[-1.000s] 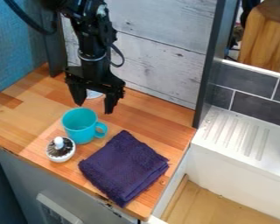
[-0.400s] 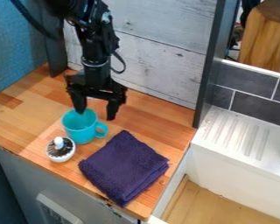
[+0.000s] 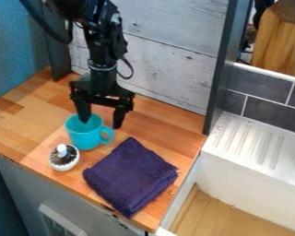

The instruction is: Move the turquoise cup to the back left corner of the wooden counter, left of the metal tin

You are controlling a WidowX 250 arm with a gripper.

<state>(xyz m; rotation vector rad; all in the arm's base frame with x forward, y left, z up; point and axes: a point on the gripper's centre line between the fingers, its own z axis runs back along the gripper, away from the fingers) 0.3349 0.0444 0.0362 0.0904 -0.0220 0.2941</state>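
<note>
Turquoise mug (image 3: 85, 140) stands upright, handle pointing right; the gripper (image 3: 101, 124) is spread open, one fingertip (image 3: 83, 119) at its mouth. Front-left of the mug, a white pot (image 3: 63, 168) holds dark, bristly material.

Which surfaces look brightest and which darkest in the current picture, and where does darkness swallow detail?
Camera view: the white ridged drainer looks among the brightest surfaces. Camera view: the open black gripper is among the darkest, contrasting with the turquoise mug. Camera view: inner detail largely merges into black on the upper arm, while the purple cloth shows folds.
</note>
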